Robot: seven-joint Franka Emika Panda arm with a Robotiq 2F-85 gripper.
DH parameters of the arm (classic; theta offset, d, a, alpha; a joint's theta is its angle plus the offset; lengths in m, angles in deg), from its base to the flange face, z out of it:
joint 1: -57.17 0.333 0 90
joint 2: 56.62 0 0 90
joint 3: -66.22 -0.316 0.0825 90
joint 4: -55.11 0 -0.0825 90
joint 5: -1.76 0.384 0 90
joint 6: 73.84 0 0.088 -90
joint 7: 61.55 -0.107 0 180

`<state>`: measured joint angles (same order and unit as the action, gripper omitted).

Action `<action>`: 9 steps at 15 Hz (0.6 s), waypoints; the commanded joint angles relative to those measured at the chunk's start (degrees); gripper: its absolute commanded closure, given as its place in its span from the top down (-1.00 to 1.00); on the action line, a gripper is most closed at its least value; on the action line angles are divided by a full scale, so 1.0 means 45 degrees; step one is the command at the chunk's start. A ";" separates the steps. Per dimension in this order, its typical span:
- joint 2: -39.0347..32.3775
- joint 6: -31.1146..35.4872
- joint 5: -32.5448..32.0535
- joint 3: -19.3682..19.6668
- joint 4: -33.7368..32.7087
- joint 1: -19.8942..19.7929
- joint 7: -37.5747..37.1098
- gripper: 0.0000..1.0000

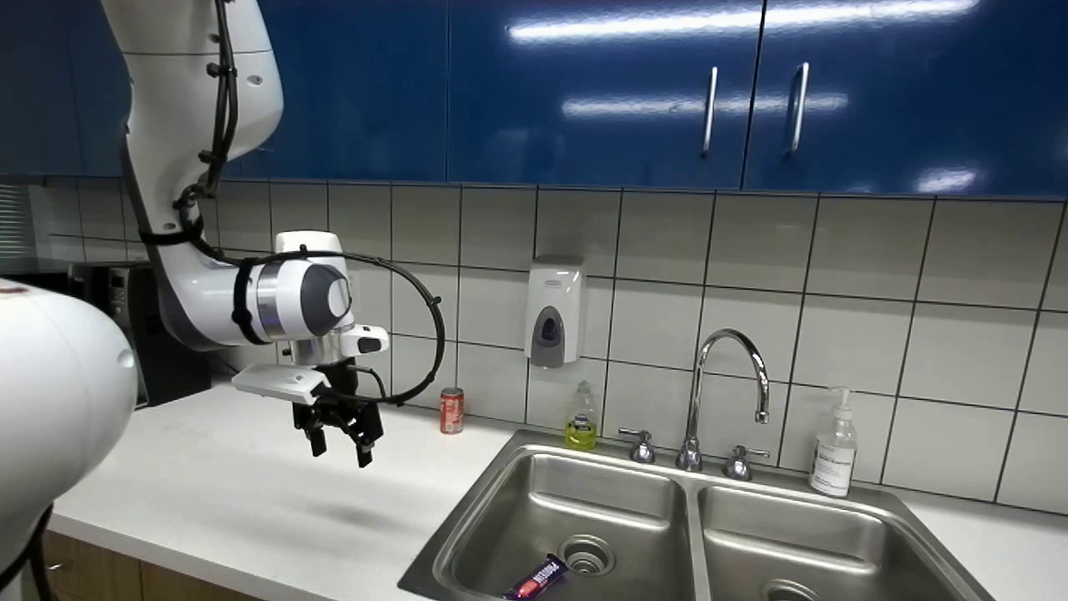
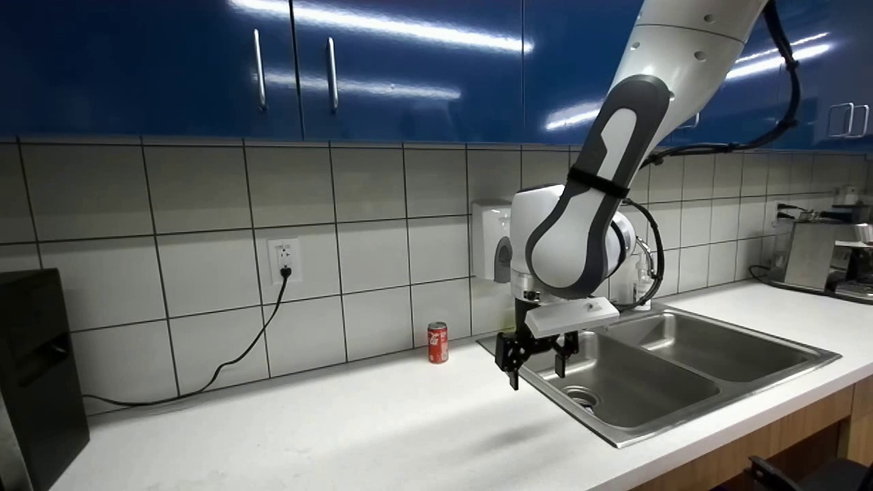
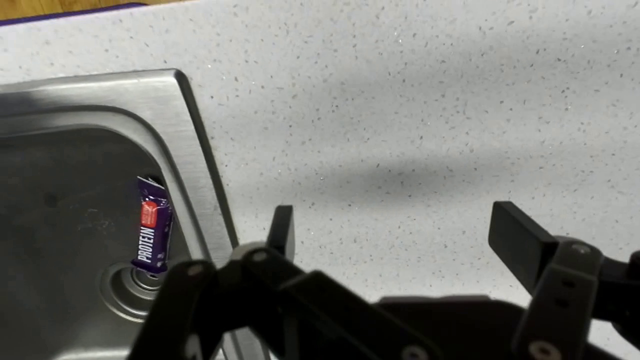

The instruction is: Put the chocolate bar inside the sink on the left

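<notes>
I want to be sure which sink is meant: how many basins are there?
2: in an exterior view, the left basin, holding the purple bar, and the right basin beside it.

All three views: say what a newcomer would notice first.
Probably the white arm, its open gripper above the counter beside the sink in both exterior views. Above hang glossy blue cabinets. In the wrist view, the purple chocolate bar stands out, in the sink by the drain.

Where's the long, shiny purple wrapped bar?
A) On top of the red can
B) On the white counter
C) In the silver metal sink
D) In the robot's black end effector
C: the wrist view shows the purple bar lying in the silver sink basin, one end at the round metal drain.
</notes>
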<state>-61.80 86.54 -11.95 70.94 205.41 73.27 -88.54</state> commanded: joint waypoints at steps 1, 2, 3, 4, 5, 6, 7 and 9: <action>0.1156 0.0196 0.0100 -0.0500 0.1056 -0.0902 0.0296 1.00; 0.1310 0.0253 0.0342 -0.0604 0.1261 -0.1086 0.0847 1.00; 0.1440 0.0308 0.0334 -0.0660 0.1430 -0.1238 0.1087 1.00; 0.1584 0.0385 0.0567 -0.0770 0.1633 -0.1380 0.1594 1.00; 0.1701 0.0442 0.0768 -0.0866 0.1799 -0.1500 0.2068 1.00; 0.1809 0.0513 0.0896 -0.0930 0.1947 -0.1593 0.2488 1.00; 0.1914 0.0531 0.1033 -0.0991 0.2066 -0.1680 0.2811 1.00; 0.2080 0.0540 0.1575 -0.1104 0.2250 -0.1784 0.3661 1.00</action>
<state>-55.93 88.11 -8.20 68.17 212.60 67.64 -78.14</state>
